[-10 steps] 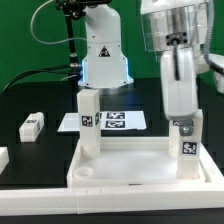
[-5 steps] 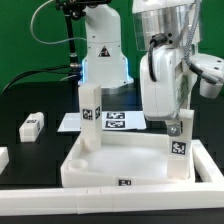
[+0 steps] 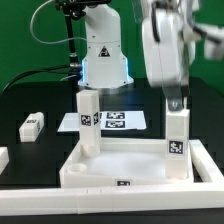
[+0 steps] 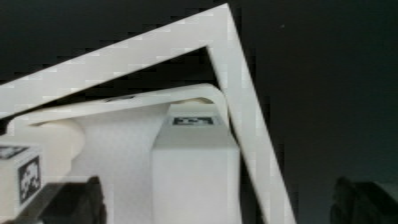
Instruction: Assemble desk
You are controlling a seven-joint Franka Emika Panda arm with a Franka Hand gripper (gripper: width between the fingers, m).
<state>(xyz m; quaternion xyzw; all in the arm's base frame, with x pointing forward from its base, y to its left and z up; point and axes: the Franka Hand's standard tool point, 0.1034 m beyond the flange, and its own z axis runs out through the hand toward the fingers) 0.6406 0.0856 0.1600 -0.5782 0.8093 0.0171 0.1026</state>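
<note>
The white desk tabletop (image 3: 110, 182) lies tray-side up at the front. One white tagged leg (image 3: 88, 122) stands upright in its far corner on the exterior view's left. A second tagged leg (image 3: 177, 143) stands upright in the corner on the exterior view's right. My gripper (image 3: 176, 100) hangs just above this second leg's top, open and empty. In the wrist view the gripper (image 4: 214, 205) straddles that leg (image 4: 178, 165) with a gap at the side, and the tabletop rim (image 4: 160, 55) shows beyond. The other leg (image 4: 25, 172) shows at the edge.
A loose white leg (image 3: 32, 125) lies on the black table at the exterior view's left, another white part (image 3: 3, 158) at the far left edge. The marker board (image 3: 118, 120) lies behind the tabletop, before the robot base (image 3: 105, 60).
My gripper was lower around the upper part of the leg on the right, turned, and has now risen above its top. The leg stays upright in its corner.
</note>
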